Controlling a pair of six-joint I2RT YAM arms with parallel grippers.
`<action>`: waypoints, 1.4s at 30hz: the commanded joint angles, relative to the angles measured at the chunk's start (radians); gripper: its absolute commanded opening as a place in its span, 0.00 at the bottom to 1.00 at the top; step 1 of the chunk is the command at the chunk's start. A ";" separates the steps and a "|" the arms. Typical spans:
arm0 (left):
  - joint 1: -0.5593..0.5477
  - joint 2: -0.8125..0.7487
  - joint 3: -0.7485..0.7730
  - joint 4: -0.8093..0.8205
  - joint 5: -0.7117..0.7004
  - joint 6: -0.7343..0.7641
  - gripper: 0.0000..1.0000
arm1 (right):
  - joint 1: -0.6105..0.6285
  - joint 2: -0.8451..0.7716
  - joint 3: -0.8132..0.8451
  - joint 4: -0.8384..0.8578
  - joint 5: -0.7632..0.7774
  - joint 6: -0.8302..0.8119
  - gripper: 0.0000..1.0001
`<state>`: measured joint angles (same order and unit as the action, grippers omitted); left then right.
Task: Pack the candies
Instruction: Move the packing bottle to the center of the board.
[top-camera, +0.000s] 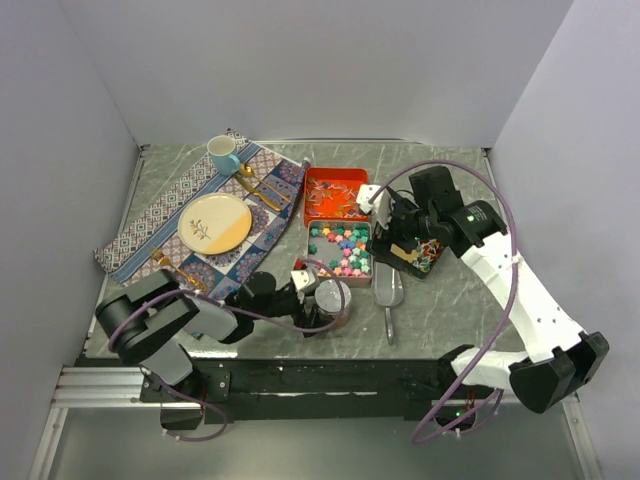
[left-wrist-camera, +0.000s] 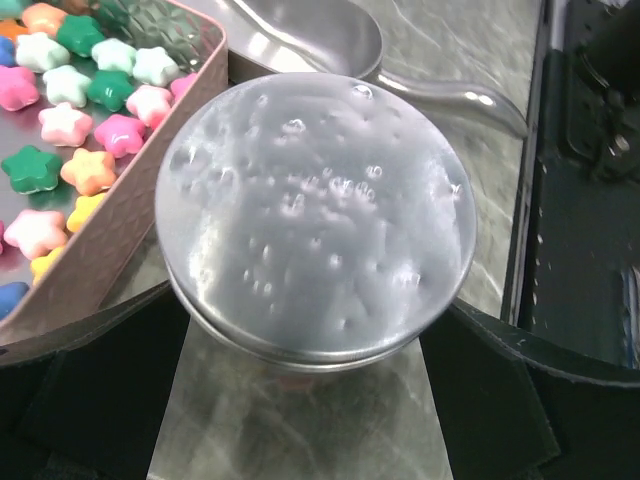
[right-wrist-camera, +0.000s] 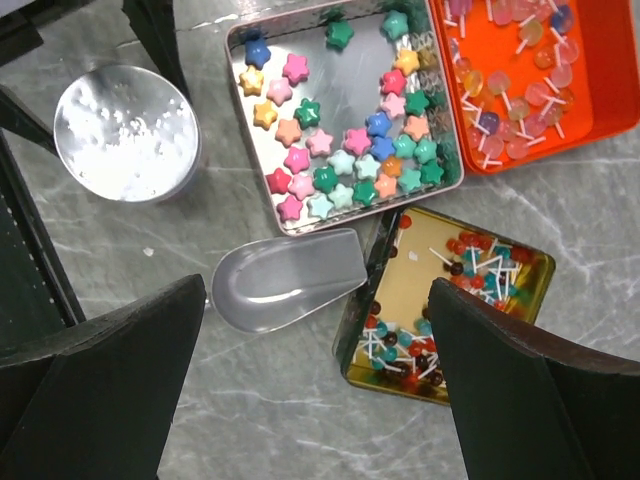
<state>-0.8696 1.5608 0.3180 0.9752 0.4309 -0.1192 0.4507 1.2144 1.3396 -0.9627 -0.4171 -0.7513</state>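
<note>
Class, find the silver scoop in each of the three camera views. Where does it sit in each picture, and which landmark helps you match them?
Top external: the silver scoop lies low in the centre, just right of the round silver lid.
Left wrist: along the top edge, beyond the lid.
Right wrist: near the centre, below and right of the lid.
Shared landmark: the round silver lid.
</note>
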 joint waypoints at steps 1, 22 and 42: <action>-0.043 0.100 -0.013 0.278 -0.165 -0.079 0.96 | -0.010 0.068 0.033 0.024 -0.029 -0.066 1.00; -0.172 0.456 0.018 0.605 -0.406 0.038 0.97 | -0.015 0.221 -0.079 -0.062 -0.226 -0.522 1.00; -0.266 0.582 0.098 0.658 -0.540 0.098 0.96 | -0.084 0.421 -0.171 -0.140 -0.210 -0.953 0.60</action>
<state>-1.1221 2.0716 0.4145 1.5120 -0.0746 -0.0532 0.3321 1.6421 1.1595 -1.1095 -0.5709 -1.6829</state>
